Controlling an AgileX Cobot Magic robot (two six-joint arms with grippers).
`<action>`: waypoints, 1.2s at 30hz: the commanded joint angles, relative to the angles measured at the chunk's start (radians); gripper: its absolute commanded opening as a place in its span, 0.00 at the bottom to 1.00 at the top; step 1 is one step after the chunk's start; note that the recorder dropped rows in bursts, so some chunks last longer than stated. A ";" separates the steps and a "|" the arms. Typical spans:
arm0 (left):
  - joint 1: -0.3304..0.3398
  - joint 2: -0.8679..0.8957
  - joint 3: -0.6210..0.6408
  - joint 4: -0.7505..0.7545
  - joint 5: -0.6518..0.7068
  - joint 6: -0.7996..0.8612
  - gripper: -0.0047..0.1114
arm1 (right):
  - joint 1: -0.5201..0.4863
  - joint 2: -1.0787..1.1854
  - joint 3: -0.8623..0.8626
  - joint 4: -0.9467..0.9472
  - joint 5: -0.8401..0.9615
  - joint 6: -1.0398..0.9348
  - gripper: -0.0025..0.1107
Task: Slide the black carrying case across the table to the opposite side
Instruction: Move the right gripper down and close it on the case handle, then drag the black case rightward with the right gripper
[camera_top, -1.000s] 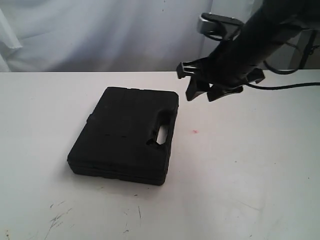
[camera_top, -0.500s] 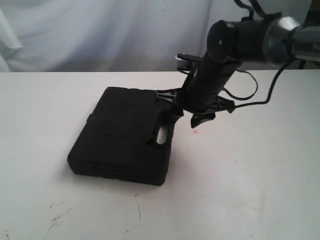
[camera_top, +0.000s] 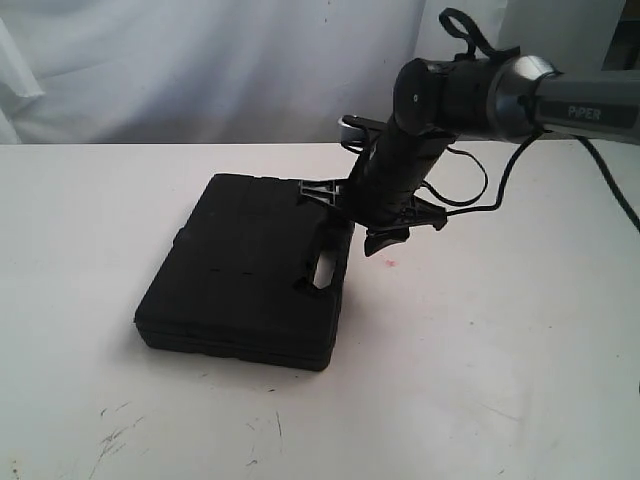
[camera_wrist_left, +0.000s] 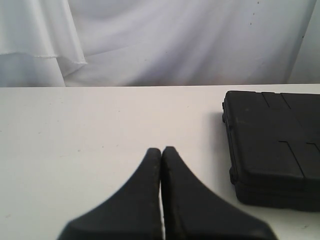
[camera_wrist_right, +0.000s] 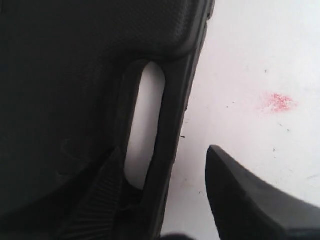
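A flat, rectangular matte black plastic case lies left of centre on the plain white tabletop, handle cutout facing the right edge. The right gripper is wide open, straddling the handle bar without clasping it. The left gripper is pressed closed, empty, near the case.

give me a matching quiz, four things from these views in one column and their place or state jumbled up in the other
Column one
1. case
2. left end effector
3. right end effector
4. red smudge

Column two
a. shut, over bare table, apart from the case
b. open, one finger on each side of the handle bar
c. on the white tabletop, just off the case's handle side
d. matte black, lying flat

Pairs: 1-d, 2-a, 3-b, 4-c
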 joint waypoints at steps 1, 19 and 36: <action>0.003 -0.005 0.004 -0.011 0.001 -0.001 0.04 | 0.021 0.027 -0.012 0.002 0.024 -0.002 0.45; 0.003 -0.005 0.004 -0.011 0.001 -0.001 0.04 | 0.059 0.102 -0.012 -0.009 0.024 0.021 0.38; 0.003 -0.005 0.004 -0.011 0.001 -0.003 0.04 | 0.068 0.084 -0.012 -0.048 0.051 0.048 0.02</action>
